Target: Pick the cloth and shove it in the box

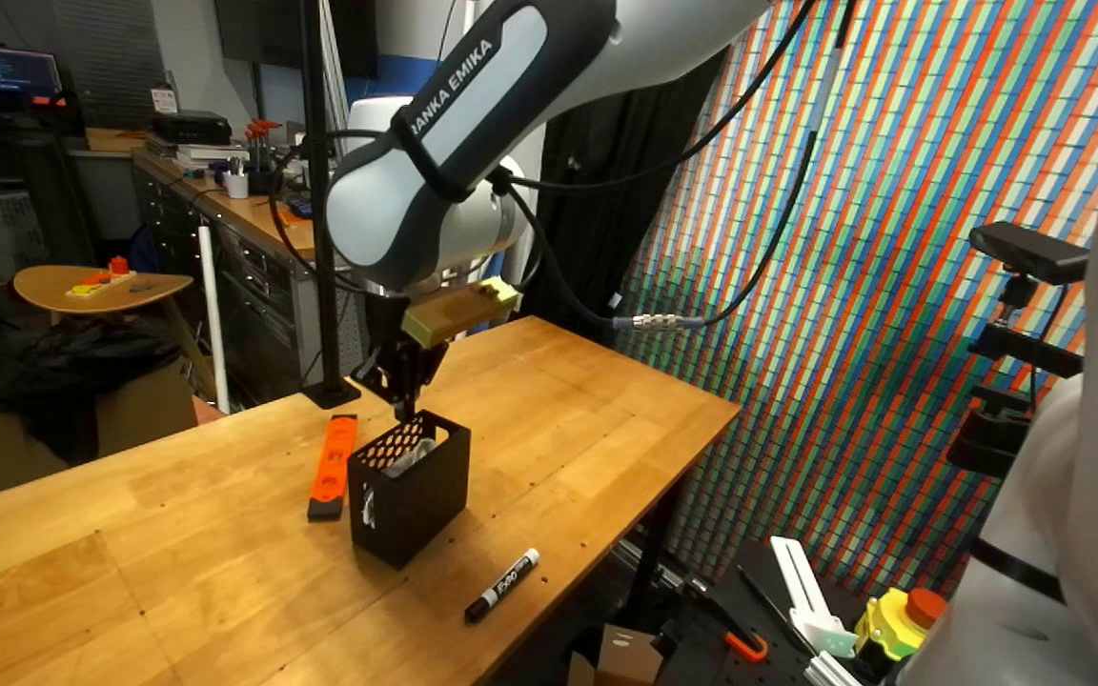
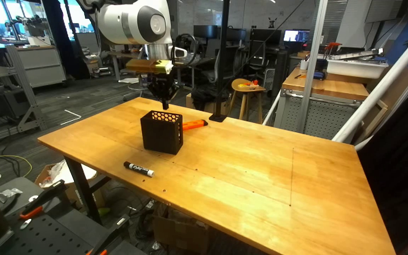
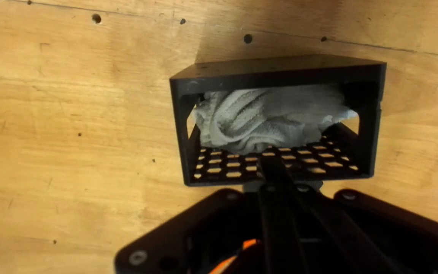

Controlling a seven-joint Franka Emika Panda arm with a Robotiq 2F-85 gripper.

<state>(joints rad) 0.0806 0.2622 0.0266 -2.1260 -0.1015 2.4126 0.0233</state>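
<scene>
A pale grey-green cloth (image 3: 261, 120) lies bunched inside a black box (image 3: 280, 74) with an open top and a honeycomb wall. In an exterior view a bit of the cloth (image 1: 413, 457) shows through the box's opening (image 1: 425, 510). In the other views' angle, the box (image 2: 161, 136) stands upright and hides the cloth. My gripper (image 3: 272, 161) points down with its fingers together and nothing between them. Its tips (image 1: 404, 415) are just above the honeycomb wall's rim, apart from the cloth. In an exterior view the gripper (image 2: 165, 106) hangs above the box's far side.
An orange level (image 1: 334, 462) lies beside the box, also in an exterior view (image 2: 195, 124). A black marker (image 1: 502, 586) lies near the table edge, also seen in an exterior view (image 2: 139, 169). A black post (image 1: 322, 238) stands at the table's far edge (image 2: 217, 117).
</scene>
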